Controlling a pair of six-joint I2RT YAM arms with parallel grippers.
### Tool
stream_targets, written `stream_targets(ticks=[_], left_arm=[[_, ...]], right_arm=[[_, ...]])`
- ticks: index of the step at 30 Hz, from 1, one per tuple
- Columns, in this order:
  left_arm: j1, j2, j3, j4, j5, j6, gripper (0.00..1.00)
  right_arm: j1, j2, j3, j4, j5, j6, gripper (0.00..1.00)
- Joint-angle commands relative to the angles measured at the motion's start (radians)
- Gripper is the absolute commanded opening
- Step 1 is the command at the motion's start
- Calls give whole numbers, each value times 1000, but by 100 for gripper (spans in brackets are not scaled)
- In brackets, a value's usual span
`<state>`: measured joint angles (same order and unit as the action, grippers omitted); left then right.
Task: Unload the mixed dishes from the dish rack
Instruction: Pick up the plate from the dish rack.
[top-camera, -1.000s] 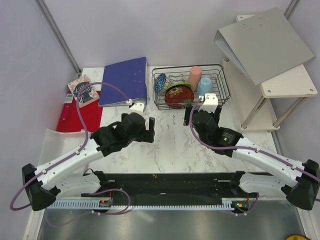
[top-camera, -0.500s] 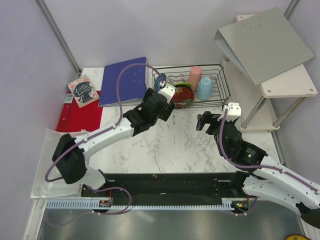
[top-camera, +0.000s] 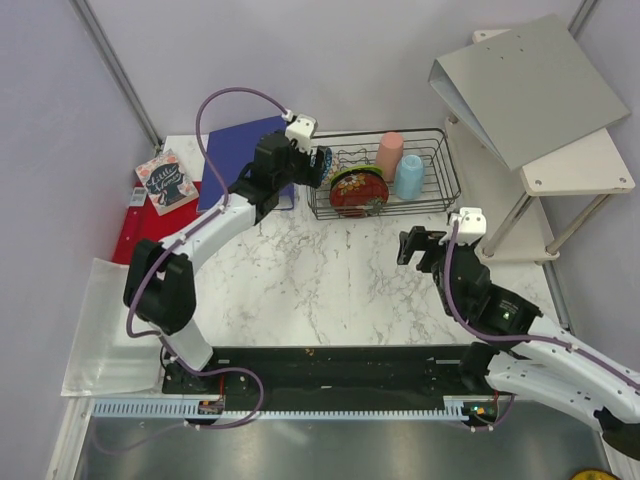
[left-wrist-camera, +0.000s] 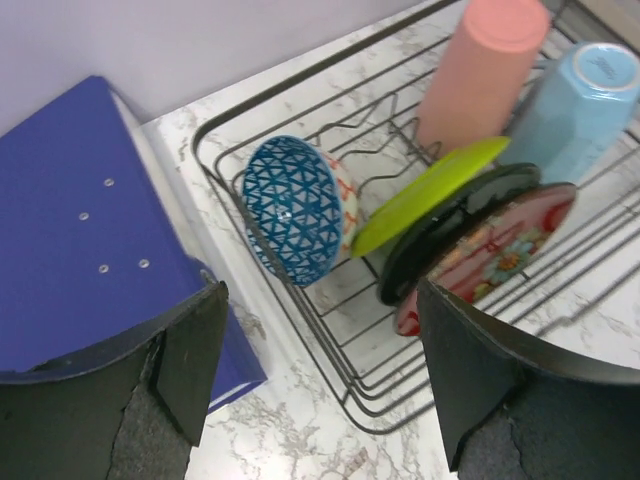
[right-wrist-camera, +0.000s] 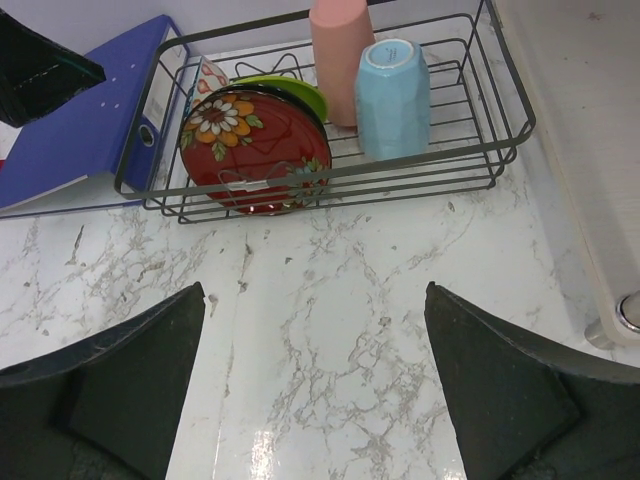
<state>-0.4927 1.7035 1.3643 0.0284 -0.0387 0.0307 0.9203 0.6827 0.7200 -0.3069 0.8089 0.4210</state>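
Nothing had been unloaded yet, as far as the views showed: all five dishes sat inside the dish rack (right-wrist-camera: 440, 170), and none lay on the bench (top-camera: 330, 280). The whole job was left to do.

Counted, there were three bowls and two cups in one rack. The small blue patterned bowl (left-wrist-camera: 292, 208) stood on its edge at the rack's left end, near the blue binder (top-camera: 245, 160). The lime-green bowl (left-wrist-camera: 430, 190) leaned on edge just behind the red-and-black floral bowl (right-wrist-camera: 255, 150), the two nested close together near the middle. The tall pink cup (right-wrist-camera: 342, 55) and the light blue cup (right-wrist-camera: 393, 95) stood side by side toward the right, both apparently mouth-down.

The left tool (left-wrist-camera: 320, 300) hung over the rack's left end, spread wide and empty, with the blue bowl lying between its fingers in the wrist view but not touched. The right tool (right-wrist-camera: 310, 310) was also released and empty, hovering over bare bench in front of the rack, well apart from it.

By my reading, the blue bowl was the likeliest first pick, since the left tool was lined up on it.
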Motion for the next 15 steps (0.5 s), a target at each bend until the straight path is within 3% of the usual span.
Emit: stream_targets(ticks=[1,5,8,13,15], left_arm=[[-15,-123,-111,139,109,-22,83],[-15,-243,-177,79,42,-133,83],[-15,-291,-260,145,43,-80,84],[-1,-200,-205,150,129,69,83],[0,-136,-183,157,242,119,82]], right_arm=[[0,93,9,133,33,-62,98],[-46,325,119,221,38,-61,98],[-86,500,268,174,-4,-33,98],[-86,491,299,183,-72,10,98],[-86,457,279,187,-132,33,97]])
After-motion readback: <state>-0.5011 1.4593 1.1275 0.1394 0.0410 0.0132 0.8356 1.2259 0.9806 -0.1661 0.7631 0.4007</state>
